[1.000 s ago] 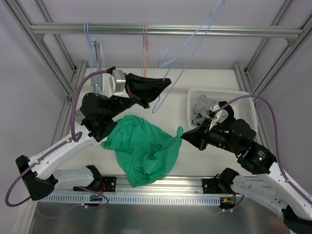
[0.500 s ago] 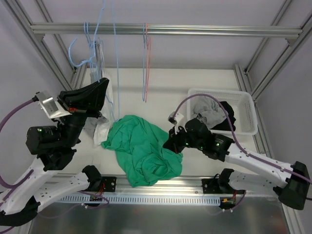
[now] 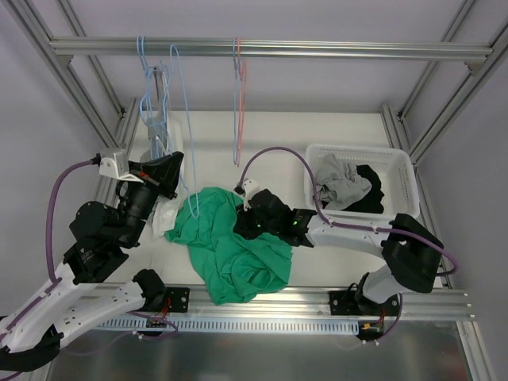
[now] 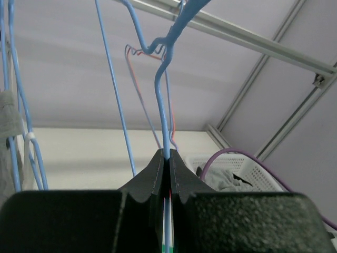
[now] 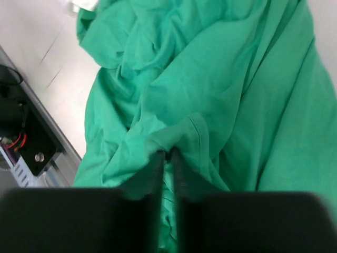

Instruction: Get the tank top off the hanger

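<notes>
The green tank top [image 3: 226,254] is found heaped on the table [image 3: 278,143], judged clear of the blue hanger [image 4: 161,113], which is clamped by the left gripper [image 4: 167,158]. A fold is pinched by the right gripper [image 5: 167,154]; release is outstanding.

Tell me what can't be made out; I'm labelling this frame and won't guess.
Left wrist view: the blue hanger's hook runs off the top edge; its lower part hides behind the left gripper.
Right wrist view: the tank top runs off the top and right edges; the right gripper's body covers its lower part.
Top view: a white cloth is mostly covered by the left arm.
</notes>
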`<state>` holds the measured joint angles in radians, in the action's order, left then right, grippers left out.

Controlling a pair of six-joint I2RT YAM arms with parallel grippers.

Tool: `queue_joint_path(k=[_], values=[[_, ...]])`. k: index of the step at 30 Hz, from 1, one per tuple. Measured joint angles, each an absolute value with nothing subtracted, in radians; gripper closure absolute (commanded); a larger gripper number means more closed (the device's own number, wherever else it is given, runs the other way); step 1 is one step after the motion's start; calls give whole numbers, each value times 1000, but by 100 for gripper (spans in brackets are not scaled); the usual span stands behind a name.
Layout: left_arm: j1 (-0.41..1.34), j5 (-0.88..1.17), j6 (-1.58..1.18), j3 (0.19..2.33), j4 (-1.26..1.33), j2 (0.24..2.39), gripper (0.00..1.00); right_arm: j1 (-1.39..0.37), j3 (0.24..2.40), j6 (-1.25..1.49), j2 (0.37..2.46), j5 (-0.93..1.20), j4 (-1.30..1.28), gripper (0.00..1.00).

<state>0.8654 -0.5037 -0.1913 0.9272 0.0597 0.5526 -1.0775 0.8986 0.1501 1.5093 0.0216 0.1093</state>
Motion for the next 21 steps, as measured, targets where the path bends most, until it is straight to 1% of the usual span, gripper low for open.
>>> queue_joint_path(k=[3,4,5,6,9,15,21], values=[[865,-533,-204,947,9,571,100,-1096,899,185,1552,-13,122,57],[866,-536,-208,959,-10,582,100,-1102,897,190,1553,-22,123,45],[868,-538,-212,971,-27,593,100,-1105,897,194,1550,-29,124,41],[872,-537,-217,982,-44,605,100,-1110,896,199,1541,-41,126,35],[878,-533,-223,1037,-114,658,100,-1113,883,197,1493,-61,124,31],[876,-549,-241,1141,-179,793,100,-1113,852,190,1329,-99,102,29],[875,-499,-308,1127,-239,773,100,-1113,820,172,1236,-130,85,28]])
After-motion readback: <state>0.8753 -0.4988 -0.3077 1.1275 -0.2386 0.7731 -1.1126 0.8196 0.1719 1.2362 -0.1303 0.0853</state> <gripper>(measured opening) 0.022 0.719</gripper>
